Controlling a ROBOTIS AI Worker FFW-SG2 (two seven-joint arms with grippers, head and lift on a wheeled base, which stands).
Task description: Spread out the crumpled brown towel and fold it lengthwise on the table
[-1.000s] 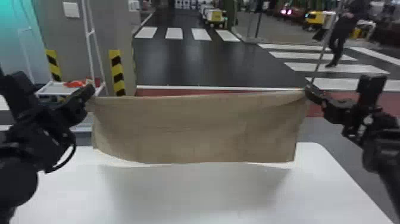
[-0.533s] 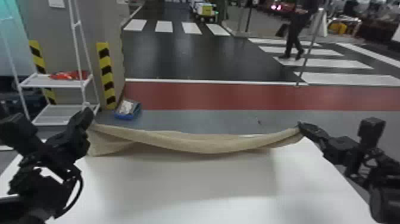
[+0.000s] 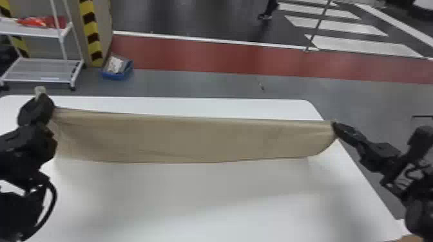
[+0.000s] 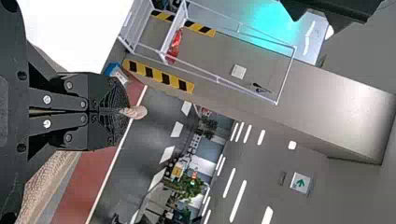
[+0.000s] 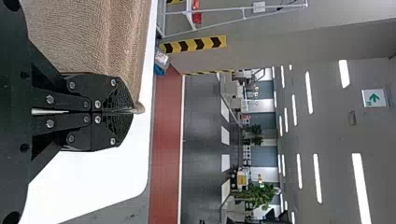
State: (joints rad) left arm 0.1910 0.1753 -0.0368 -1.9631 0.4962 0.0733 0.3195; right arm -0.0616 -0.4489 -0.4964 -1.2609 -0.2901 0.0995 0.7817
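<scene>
In the head view, the brown towel (image 3: 193, 138) is stretched as a long, wide band between the left gripper (image 3: 42, 97) and the right gripper (image 3: 335, 124). It is over the far part of the white table (image 3: 225, 218); whether its lower edge touches the top, I cannot tell. The towel's upper edge runs nearly straight from one side to the other, while the lower edge curves up near the right gripper. A few soft creases cross the cloth near the left end.

In the left wrist view, the left gripper (image 4: 123, 111) has its two fingers pinching the towel, and a small tip of cloth pokes out past them. In the right wrist view, the right gripper (image 5: 130, 112) also has its fingers closed on a corner of the towel, with a small bit sticking out beyond the fingertips.

Beyond the table, a white shelf cart (image 3: 42, 70) and a blue box (image 3: 116, 76) stand on the floor (image 3: 206, 84)
</scene>
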